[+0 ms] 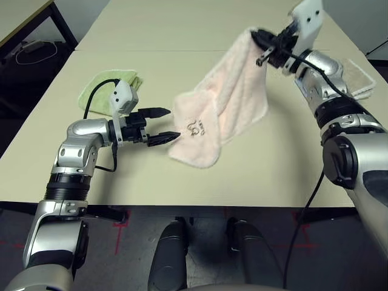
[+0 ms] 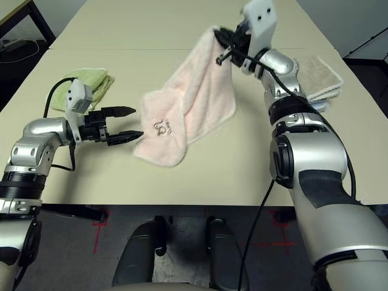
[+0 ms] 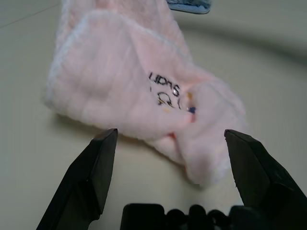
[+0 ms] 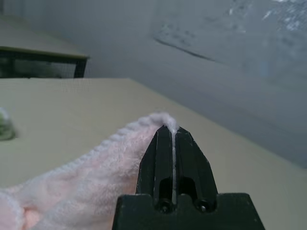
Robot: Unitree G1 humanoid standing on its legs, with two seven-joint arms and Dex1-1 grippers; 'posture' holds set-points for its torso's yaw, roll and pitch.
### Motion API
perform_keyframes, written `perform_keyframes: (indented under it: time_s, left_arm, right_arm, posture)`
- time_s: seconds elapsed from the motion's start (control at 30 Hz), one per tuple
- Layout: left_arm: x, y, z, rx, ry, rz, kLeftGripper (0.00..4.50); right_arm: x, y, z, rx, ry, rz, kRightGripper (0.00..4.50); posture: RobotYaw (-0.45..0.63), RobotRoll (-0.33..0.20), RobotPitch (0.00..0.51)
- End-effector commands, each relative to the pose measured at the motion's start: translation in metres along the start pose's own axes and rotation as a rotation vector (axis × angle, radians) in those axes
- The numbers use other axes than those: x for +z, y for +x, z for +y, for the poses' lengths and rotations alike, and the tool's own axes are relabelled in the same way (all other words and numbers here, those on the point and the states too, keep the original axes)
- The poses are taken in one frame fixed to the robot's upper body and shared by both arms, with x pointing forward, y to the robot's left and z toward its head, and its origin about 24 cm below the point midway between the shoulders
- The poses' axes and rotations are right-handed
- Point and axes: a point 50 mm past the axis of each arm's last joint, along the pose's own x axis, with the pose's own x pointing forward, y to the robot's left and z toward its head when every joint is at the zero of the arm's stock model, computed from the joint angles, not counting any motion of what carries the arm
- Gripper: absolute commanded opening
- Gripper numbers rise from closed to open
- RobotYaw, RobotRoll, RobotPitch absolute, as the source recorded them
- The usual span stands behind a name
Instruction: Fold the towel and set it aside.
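The towel (image 1: 238,97) was pinched at one corner by the right gripper (image 4: 174,129) and slanted down from it to the table (image 1: 145,185), towards the left gripper (image 3: 171,132). The left jaws were spread empty, nearer the low, embroidered end, just beside it.

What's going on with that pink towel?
The robot's right hand has pinched an edge of the pink towel and holds it up off the table. The rest hangs down, its lower end bunched near the tabletop. The left hand is open beside that end, not gripping it. The towel is not folded up yet. A green towel lies on the robot's left.
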Motion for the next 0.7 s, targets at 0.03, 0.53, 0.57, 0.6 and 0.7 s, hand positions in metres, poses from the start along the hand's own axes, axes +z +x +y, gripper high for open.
perform_keyframes:
  time_s: [0.03,0.53,0.57,0.6,0.7]
  left_arm:
    - [-0.004,0.004,0.000,0.006,-0.014,-0.006,4.50]
    - [-0.006,0.015,-0.002,-0.008,-0.032,-0.021,4.50]
    - [-0.006,0.015,-0.002,-0.009,-0.033,-0.021,4.50]
    - [-0.007,0.016,-0.003,-0.010,-0.034,-0.022,4.50]
    - [-0.007,0.016,-0.003,-0.010,-0.036,-0.023,4.50]
  right_arm:
    - [0.021,0.003,-0.008,-0.071,-0.011,-0.136,0.04]
    - [0.094,0.022,-0.020,-0.127,0.240,-0.574,0.04]
    - [0.094,0.022,-0.021,-0.134,0.252,-0.571,0.04]
    - [0.090,0.023,-0.017,-0.108,0.241,-0.550,0.04]
    - [0.076,0.023,-0.010,-0.063,0.238,-0.498,0.04]
  posture:
    - [0.02,0.000,0.194]
    - [0.01,0.000,0.196]
    - [0.01,0.000,0.196]
    - [0.01,0.000,0.197]
    - [0.02,0.000,0.196]
